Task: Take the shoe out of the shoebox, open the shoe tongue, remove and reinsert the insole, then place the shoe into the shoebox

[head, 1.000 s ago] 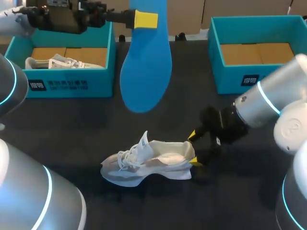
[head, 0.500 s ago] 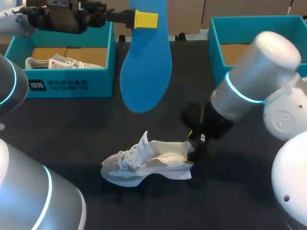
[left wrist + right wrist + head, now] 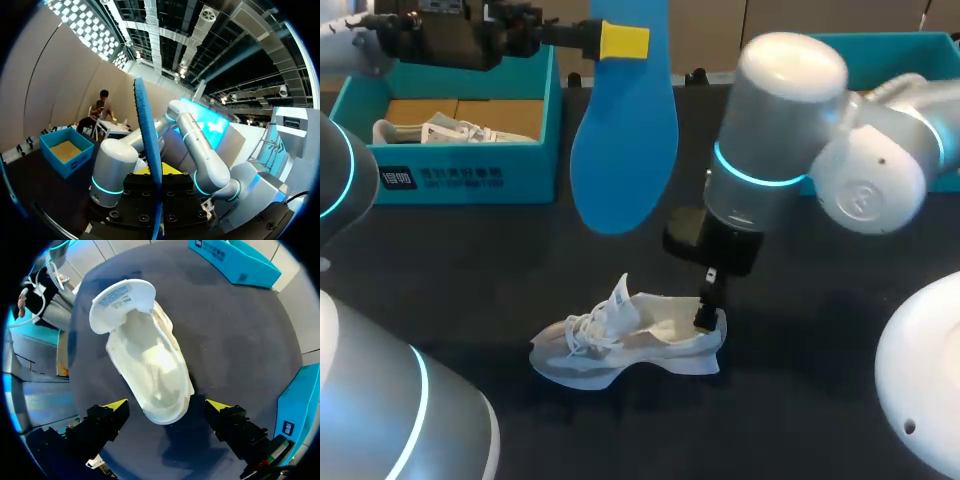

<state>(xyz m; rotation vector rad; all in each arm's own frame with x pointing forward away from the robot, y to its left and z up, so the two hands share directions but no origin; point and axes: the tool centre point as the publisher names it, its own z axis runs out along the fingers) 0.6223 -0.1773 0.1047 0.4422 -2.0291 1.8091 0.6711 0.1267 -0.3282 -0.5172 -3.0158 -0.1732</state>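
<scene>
A white shoe (image 3: pixel 630 340) stands upright on the dark table (image 3: pixel 470 260), its tongue (image 3: pixel 122 302) pulled up and its inside bare. My right gripper (image 3: pixel 705 312) points down over the heel, open. In the right wrist view the heel (image 3: pixel 165 405) lies between the spread yellow fingertips (image 3: pixel 115 405) of the right gripper (image 3: pixel 166 407), touching neither. My left gripper (image 3: pixel 623 41) is held high at the back, shut on a blue insole (image 3: pixel 625 130) that hangs down. The left wrist view shows the insole (image 3: pixel 148 140) edge-on in the left gripper (image 3: pixel 155 172).
A teal shoebox (image 3: pixel 460 175) at the back left holds another white shoe (image 3: pixel 440 130). A second teal shoebox (image 3: pixel 880 45) at the back right is partly hidden by my right arm. Both boxes (image 3: pixel 235 262) (image 3: pixel 295 405) show beyond the shoe in the right wrist view.
My right arm has swung in from the right of the heel to stand above it, gripper turned downward. The left arm and the insole have kept still, as has the shoe.
</scene>
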